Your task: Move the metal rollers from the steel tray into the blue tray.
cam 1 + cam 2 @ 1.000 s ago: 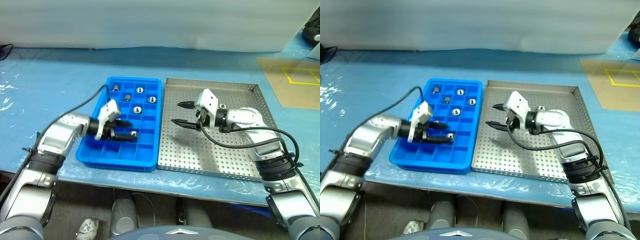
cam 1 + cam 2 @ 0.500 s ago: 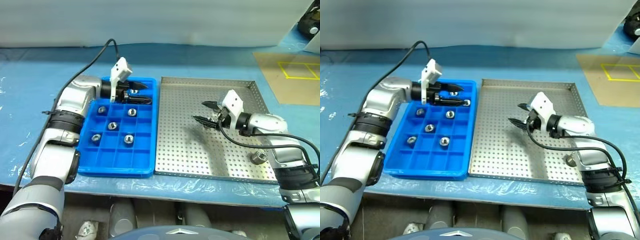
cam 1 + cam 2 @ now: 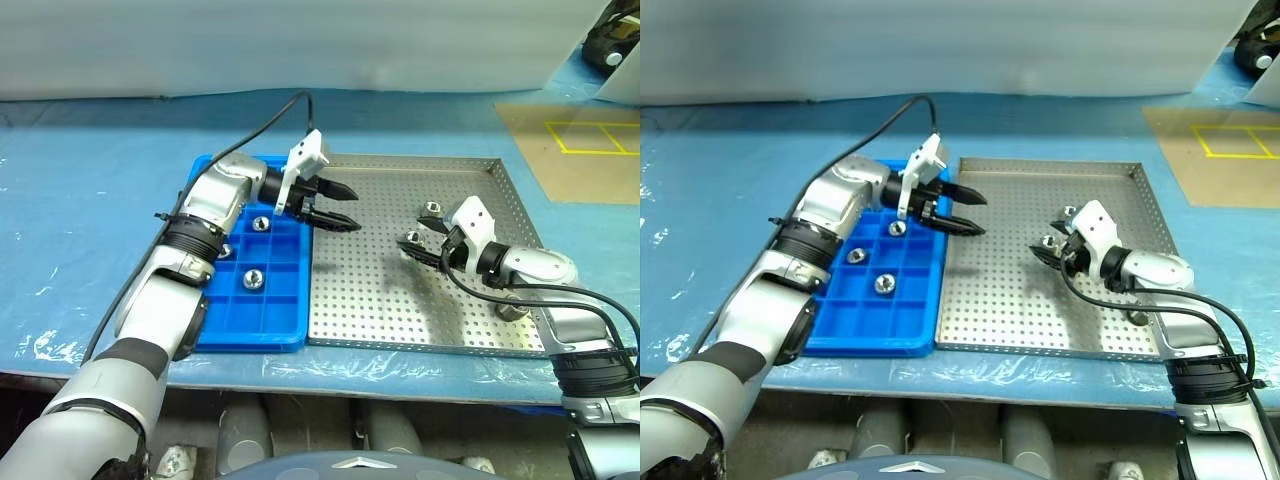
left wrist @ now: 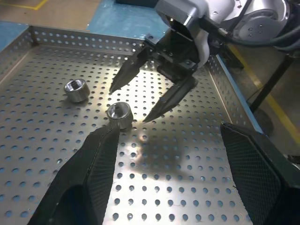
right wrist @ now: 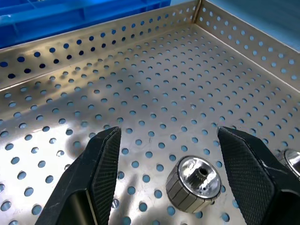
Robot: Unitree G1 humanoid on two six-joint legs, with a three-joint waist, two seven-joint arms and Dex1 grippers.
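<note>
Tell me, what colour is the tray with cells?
Bright blue tray, clearest in the left eye view.

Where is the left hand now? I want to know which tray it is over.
In the head views, the left hand hangs open over the steel tray, at its far left corner, just past the blue tray.

Blue-covered table (image 3: 90,200) under two trays (image 3: 400,290)

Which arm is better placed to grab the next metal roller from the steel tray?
Right. The right gripper is open with a small silver metal roller between its fingers; the left gripper hovers farther off, over the perforated steel tray.
</note>
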